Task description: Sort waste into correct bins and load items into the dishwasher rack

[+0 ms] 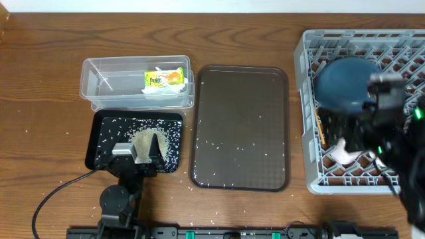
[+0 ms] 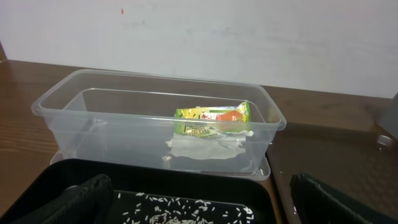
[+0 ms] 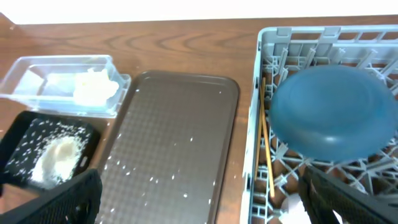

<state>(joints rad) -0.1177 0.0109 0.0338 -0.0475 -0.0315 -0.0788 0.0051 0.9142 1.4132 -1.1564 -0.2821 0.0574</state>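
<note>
The left arm (image 1: 130, 178) is matte black, with a round joint housing (image 1: 114, 199), a silver-grey wrist block (image 1: 123, 151) and a thin black cable (image 1: 58, 189) trailing from it. The right arm (image 1: 392, 133) is black too, with small green lights (image 1: 418, 113). The fingers (image 2: 78, 200) are broad, black and dull.

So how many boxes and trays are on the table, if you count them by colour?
Clear: 1, the tub
Black: 1, the small tray
Brown: 1, the big tray
Grey: 1, the rack
Total: 4
</note>
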